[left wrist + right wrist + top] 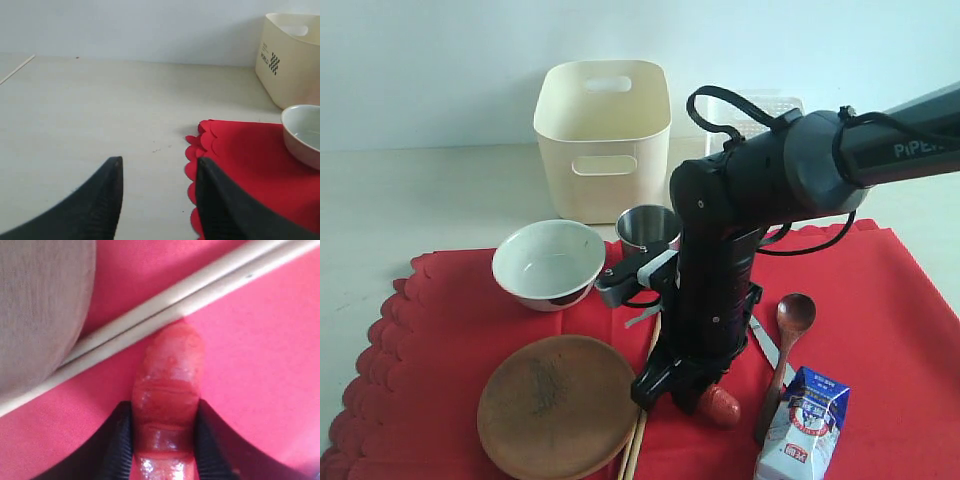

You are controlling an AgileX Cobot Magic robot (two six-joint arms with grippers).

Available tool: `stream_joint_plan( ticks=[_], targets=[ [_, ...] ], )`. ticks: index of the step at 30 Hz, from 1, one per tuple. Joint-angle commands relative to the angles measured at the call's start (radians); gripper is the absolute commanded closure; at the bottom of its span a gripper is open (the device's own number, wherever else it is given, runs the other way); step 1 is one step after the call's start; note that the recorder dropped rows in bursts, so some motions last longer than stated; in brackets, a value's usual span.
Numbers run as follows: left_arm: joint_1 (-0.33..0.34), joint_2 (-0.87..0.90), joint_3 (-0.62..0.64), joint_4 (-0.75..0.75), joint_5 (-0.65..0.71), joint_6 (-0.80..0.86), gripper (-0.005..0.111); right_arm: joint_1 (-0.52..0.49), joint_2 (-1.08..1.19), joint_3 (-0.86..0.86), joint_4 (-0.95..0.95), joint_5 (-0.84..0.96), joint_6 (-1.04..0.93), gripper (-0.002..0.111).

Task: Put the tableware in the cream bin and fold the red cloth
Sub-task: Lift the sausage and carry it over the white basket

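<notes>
Note that your right gripper [162, 410] grips the sausage [170, 370] from both sides, not tableware, while the chopsticks [165, 305] lie on the red cloth [260, 365] touching the sausage's far tip, long axis slanting across your reach.

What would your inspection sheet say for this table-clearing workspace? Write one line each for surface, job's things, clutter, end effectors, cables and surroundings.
Surface: pale table; red cloth spread flat, not folded.
Job's things: bowl, wooden plate, chopsticks, knife and spoon lie on the cloth; steel cup beside the bowl; cream bin behind them, nothing seen inside.
Clutter: sausage and milk carton on the cloth.
End effectors: right end effector closed on the sausage, next to the chopsticks; left end effector open, holding nothing, by the cloth's scalloped edge.
Cables: black cable looped along the right arm.
Surroundings: white lattice basket behind the arm; plain wall.
</notes>
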Motion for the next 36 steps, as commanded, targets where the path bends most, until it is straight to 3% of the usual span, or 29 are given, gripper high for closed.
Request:
stream_joint_plan(
  ticks=[1,3,14,23,28,36],
  targets=[
    [0.003,-0.006,0.002,0.001,-0.006,-0.005,0.061,0.002,-0.002,-0.002,-0.044,0.042,0.001,0.100],
    [0.003,-0.006,0.002,0.001,-0.006,-0.005,0.061,0.002,-0.002,-0.030,-0.057,0.111,0.001,0.108],
    [0.003,-0.006,0.002,0.001,-0.006,-0.005,0.061,0.002,-0.112,-0.083,-0.140,0.165,-0.002,0.108],
    [0.003,-0.006,0.002,0.001,-0.006,-0.005,0.061,0.002,-0.322,-0.083,-0.148,0.070,0.015,0.108],
    [0.003,-0.006,0.002,0.001,-0.006,-0.005,0.061,-0.008,-0.437,-0.083,-0.210,-0.097,0.069,0.108],
    [0.003,-0.006,0.002,0.001,-0.006,-0.005,0.061,-0.299,-0.440,-0.085,-0.233,-0.427,0.255,0.108]
  ],
)
